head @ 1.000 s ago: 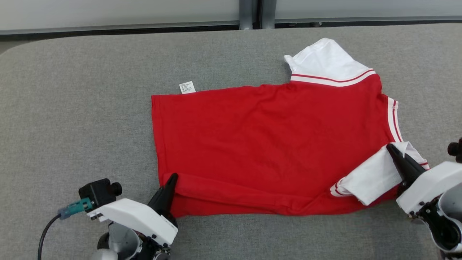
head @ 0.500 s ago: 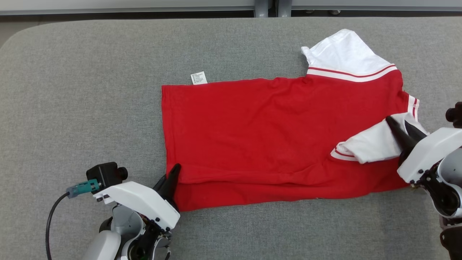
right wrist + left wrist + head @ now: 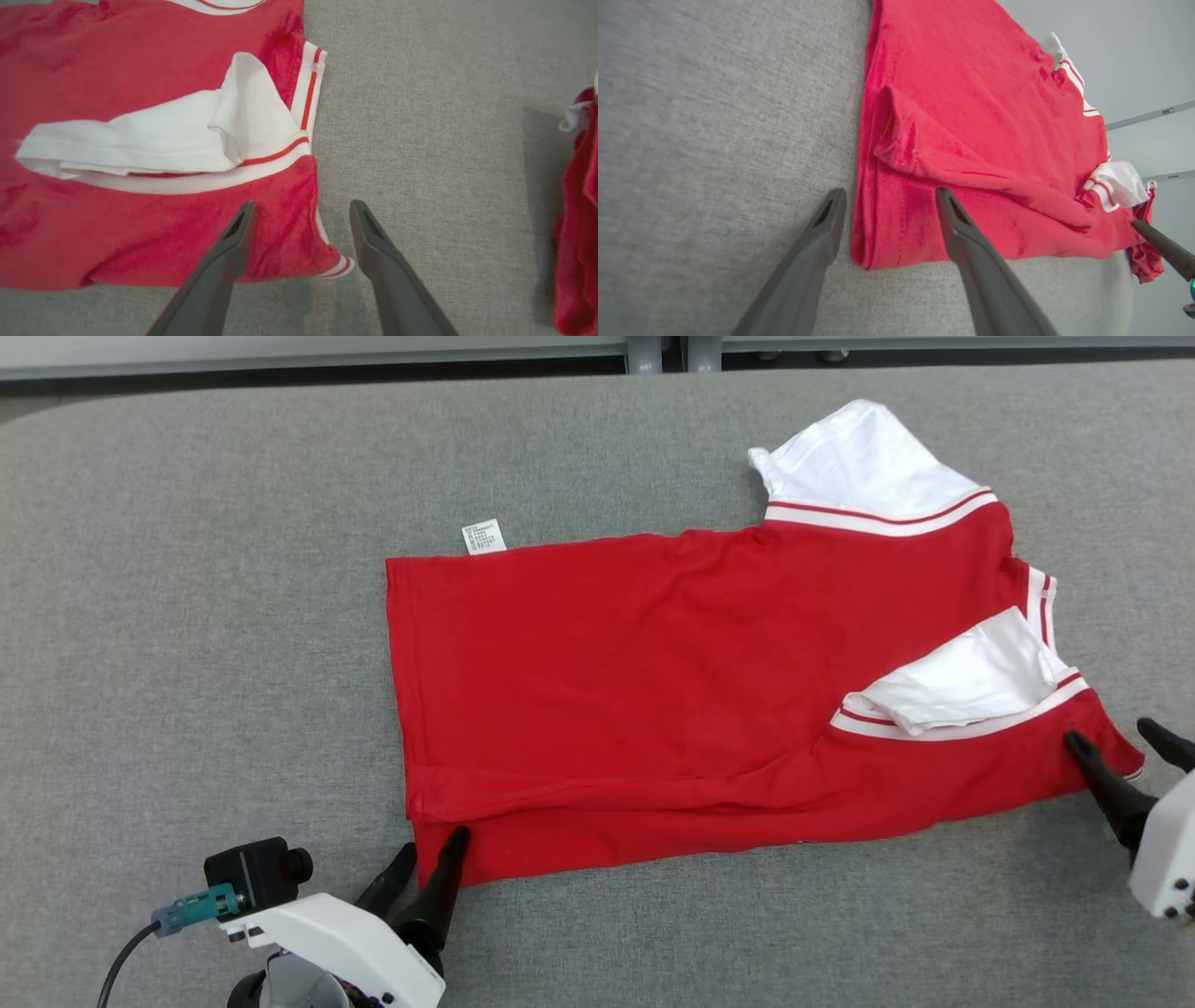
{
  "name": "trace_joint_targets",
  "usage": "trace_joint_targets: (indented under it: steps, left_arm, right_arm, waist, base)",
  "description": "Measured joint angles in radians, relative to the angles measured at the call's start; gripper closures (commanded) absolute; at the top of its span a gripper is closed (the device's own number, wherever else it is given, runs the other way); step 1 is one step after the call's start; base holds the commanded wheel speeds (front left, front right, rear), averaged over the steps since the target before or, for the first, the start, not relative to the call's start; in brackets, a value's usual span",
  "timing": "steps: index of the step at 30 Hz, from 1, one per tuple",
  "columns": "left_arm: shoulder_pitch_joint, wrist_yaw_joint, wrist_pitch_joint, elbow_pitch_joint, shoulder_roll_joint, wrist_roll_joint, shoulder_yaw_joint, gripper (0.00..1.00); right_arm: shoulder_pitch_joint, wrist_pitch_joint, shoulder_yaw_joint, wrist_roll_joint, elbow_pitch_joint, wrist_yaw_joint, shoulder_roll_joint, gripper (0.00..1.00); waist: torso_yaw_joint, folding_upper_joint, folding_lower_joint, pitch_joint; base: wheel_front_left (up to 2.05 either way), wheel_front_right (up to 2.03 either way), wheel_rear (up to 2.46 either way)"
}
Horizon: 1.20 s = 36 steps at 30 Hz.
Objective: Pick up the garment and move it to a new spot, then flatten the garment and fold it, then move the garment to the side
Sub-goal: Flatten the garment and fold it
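Two grippers sit at the near corners of the garment (image 3: 653, 663), each with its fingers spread and nothing pinched. The left gripper (image 3: 431, 847) straddles the hem corner: in its wrist view one finger lies over bare table (image 3: 187, 616) and the other over red cloth. The right gripper (image 3: 1111, 735) straddles the shoulder corner the same way, one finger over red cloth and the other just past the striped edge.

The garment lies flat ahead of both sets of fingers. Its long axis runs crosswise from one gripper to the other, so each arm is nearest its own end.

Just ahead of the left gripper, the near edge is turned over into a long band. Ahead of the right gripper, a white sleeve (image 3: 962, 681) is folded in on top of the red. Farther on, the second sleeve (image 3: 859, 467) juts past the far edge, well away from both grippers, and probably needs a long reach. A small label (image 3: 484, 537) pokes out at the far hem corner.

The fold hides what lies under the band, and no collar can be made out. A red bundle (image 3: 579, 210), cut off at the side of the right wrist view, cannot be identified.
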Motion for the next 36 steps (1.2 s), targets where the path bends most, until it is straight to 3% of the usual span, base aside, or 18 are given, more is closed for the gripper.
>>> trace_joint_targets:
  steps: [12, 13, 14, 15, 21, 22, 24, 28, 31, 32, 36]
  left_arm:
    - [-0.023, -0.028, -0.005, 0.002, -0.016, -0.003, -0.018, 0.0]
    - [-0.022, -0.029, -0.005, 0.002, -0.017, -0.007, -0.019, 0.14]
    - [-0.02, -0.032, -0.005, 0.002, -0.018, -0.009, -0.021, 0.37]
    - [-0.017, -0.033, -0.003, -0.001, -0.02, -0.012, -0.024, 0.51]
    - [0.012, -0.042, 0.01, -0.012, -0.021, -0.026, -0.043, 0.64]
    - [0.018, -0.043, 0.012, -0.014, -0.02, -0.027, -0.044, 0.7]
    - [0.024, -0.048, 0.019, -0.017, -0.018, -0.03, -0.046, 1.0]
    - [0.023, -0.05, 0.02, -0.015, -0.016, -0.035, -0.047, 1.0]
    - [0.021, -0.056, 0.023, -0.008, -0.016, -0.036, -0.047, 1.0]
    - [0.021, -0.059, 0.025, -0.006, -0.015, -0.037, -0.047, 1.0]
    - [0.029, -0.068, 0.037, -0.012, 0.012, -0.05, -0.035, 1.0]
  right_arm:
    - [0.018, 0.029, 0.021, 0.0, -0.039, 0.0, -0.015, 0.0]
    - [0.019, 0.029, 0.024, 0.0, -0.04, 0.0, -0.017, 0.0]
    - [0.021, 0.029, 0.026, 0.003, -0.042, 0.0, -0.019, 0.0]
    - [0.026, 0.029, 0.027, 0.008, -0.043, 0.0, -0.021, 0.0]
    - [0.065, 0.039, 0.031, 0.022, -0.041, 0.0, -0.022, 0.0]
    - [0.069, 0.04, 0.032, 0.025, -0.04, 0.0, -0.022, 0.0]
    - [0.074, 0.042, 0.03, 0.029, -0.036, 0.0, -0.022, 0.0]
    - [0.079, 0.043, 0.028, 0.035, -0.026, 0.0, -0.024, 0.22]
    - [0.08, 0.048, 0.03, 0.04, -0.019, 0.0, -0.024, 0.73]
    - [0.081, 0.05, 0.033, 0.046, -0.017, 0.0, -0.025, 1.0]
    - [0.103, 0.07, 0.033, 0.091, -0.01, 0.0, -0.05, 1.0]
  waist:
    - [0.017, 0.0, 0.0, 0.034]
    - [0.016, 0.0, 0.0, 0.03]
    - [0.015, 0.0, 0.0, 0.026]
    - [0.014, 0.0, 0.0, 0.022]
    - [0.011, 0.0, 0.0, 0.012]
    - [0.01, 0.0, 0.0, 0.012]
    - [0.011, 0.0, 0.0, 0.013]
    - [0.013, 0.0, 0.0, 0.011]
    - [0.013, 0.0, 0.0, 0.007]
    - [0.012, 0.0, 0.0, 0.004]
    - [0.007, 0.0, 0.0, -0.014]
  base:
    - [0.0, 0.0, 0.0]
    - [0.0, 0.0, 0.0]
    - [0.0, 0.0, 0.0]
    - [0.0, 0.0, 0.0]
    - [0.0, 0.0, 0.0]
    - [0.0, 0.0, 0.0]
    - [0.0, 0.0, 0.0]
    - [0.0, 0.0, 0.0]
    - [0.0, 0.0, 0.0]
    - [0.0, 0.0, 0.0]
    - [0.0, 0.0, 0.0]
